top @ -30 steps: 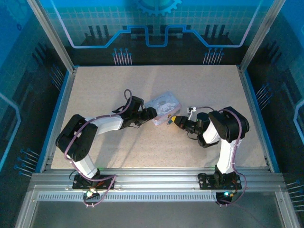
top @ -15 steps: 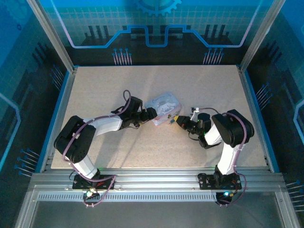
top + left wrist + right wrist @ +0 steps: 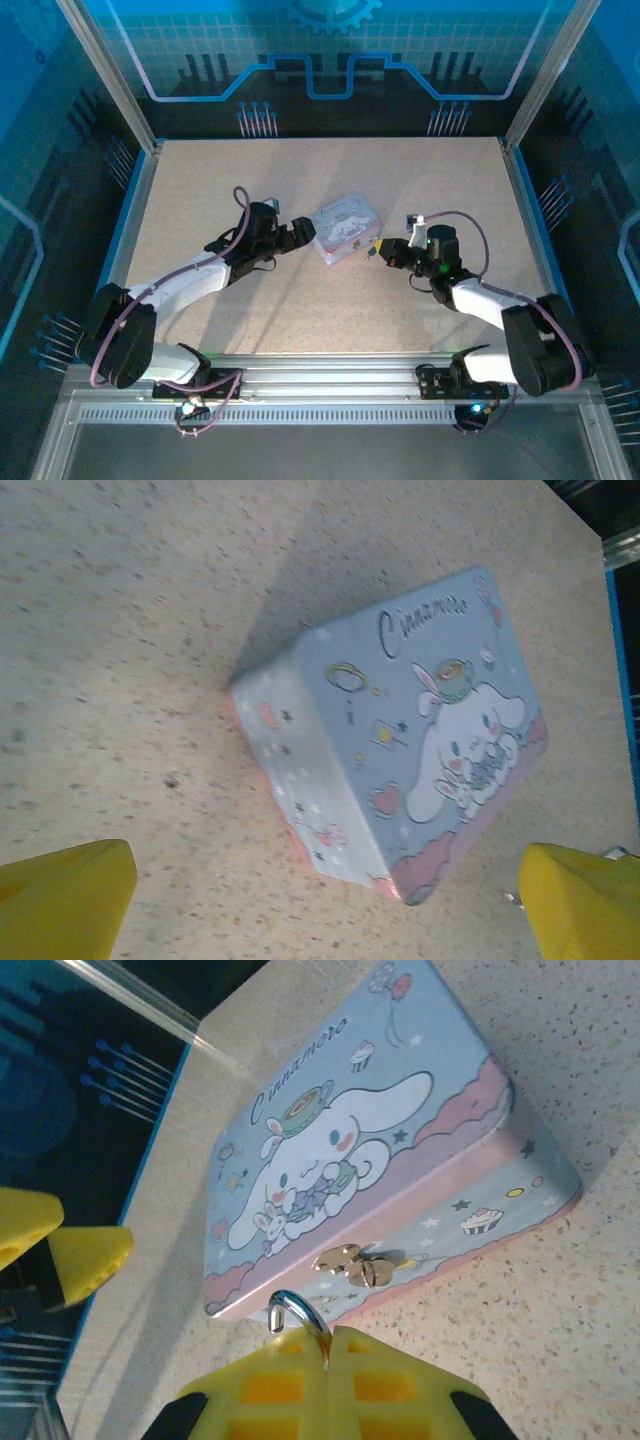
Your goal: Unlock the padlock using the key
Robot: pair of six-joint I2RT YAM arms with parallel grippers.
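Left wrist view has the left gripper spread wide, its yellow fingertips far apart at the bottom corners of the picture, with nothing between them. It hovers just off the left side of the cartoon-print tin, which lies flat near the middle of the tabletop.

Further right, at the tin's near-right edge, its brass-coloured latch faces the right arm and nothing hangs from it. Just in front of the latch, the right gripper has its fingers pressed together on the padlock. That puts the padlock slightly right of the tabletop's middle and close to the tin, though I cannot tell whether it touches it.

The padlock has a thin, bright, silvery shackle curving out above the closed pads. Its blue body hangs beyond them, but which way the keyhole points cannot be told.

It is tiny beside the tin, and I judge it to be light, rigid metal. Its surfaces look smooth, so it could twist or slide in the pinch. The round shackle is probably the poorer grip, since it may roll. The flat faces of the body would take the pads better and would leave the keyhole end clear.
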